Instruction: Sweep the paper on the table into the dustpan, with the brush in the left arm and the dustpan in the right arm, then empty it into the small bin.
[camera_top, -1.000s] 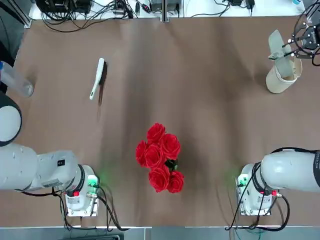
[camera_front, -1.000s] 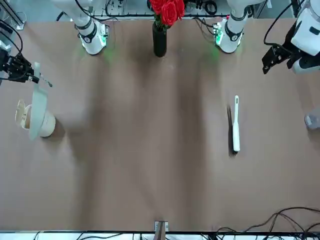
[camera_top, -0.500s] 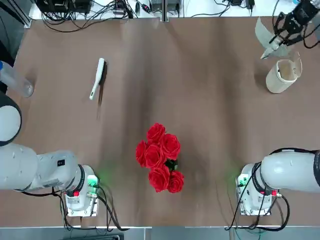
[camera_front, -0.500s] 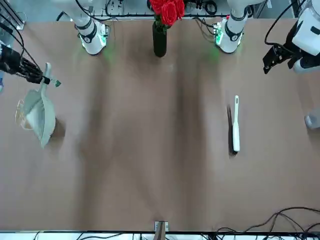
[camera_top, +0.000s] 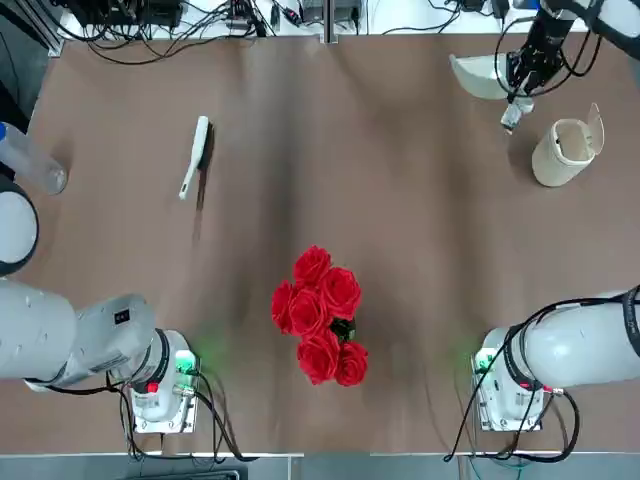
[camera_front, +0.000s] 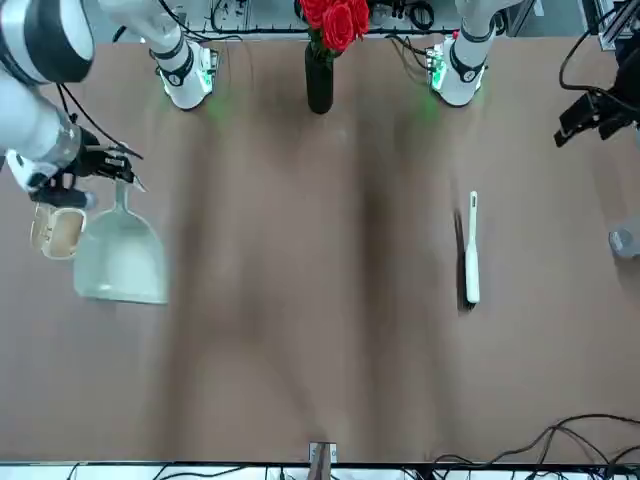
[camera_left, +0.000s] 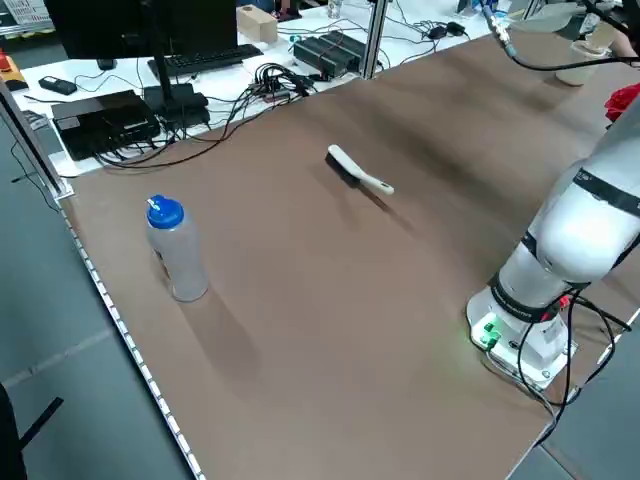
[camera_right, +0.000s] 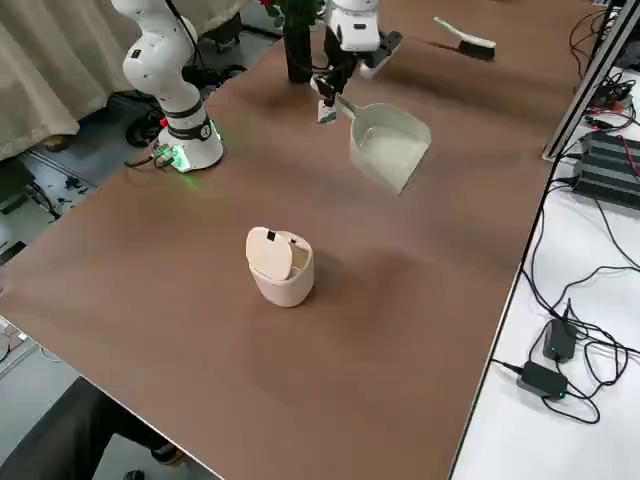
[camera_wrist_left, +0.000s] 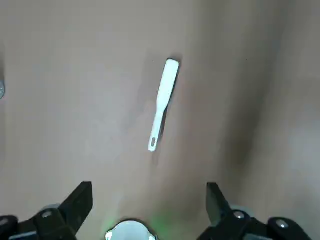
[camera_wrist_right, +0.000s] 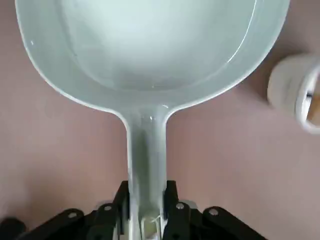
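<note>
- Holding the dustpan (camera_wrist_right: 150, 60) by its handle, my right gripper (camera_wrist_right: 146, 200) has both fingers pressed against the handle's sides, so it is closed on it.
- I take the vase of red roses (camera_top: 322, 312) as my landmark; it stands near the robot's edge of the table (camera_top: 400, 250), between the two arm bases.
- From the roses, the dustpan is far away, toward the far right corner of the table, and it is lifted above the surface. In the right side view I see its mouth (camera_right: 390, 145) pointing away from the gripper.
- The small bin (camera_top: 565, 150) stands on the table just beside the dustpan, a little more to the right and slightly farther from the roses. Its flap lid is standing up and the opening is visible. The dustpan is not over the bin; they are apart.
- The brush (camera_top: 195, 155) lies flat on the table, far from the roses on the left side, with nothing touching it.
- My left gripper (camera_wrist_left: 150, 205) is above the table, well apart from the brush, and its fingers are spread wide with nothing between them.
- A plastic bottle with blue cap (camera_left: 175, 250) stands at the left edge of the table, farther from the roses than the brush.
- I cannot find the paper ball in any view.
</note>
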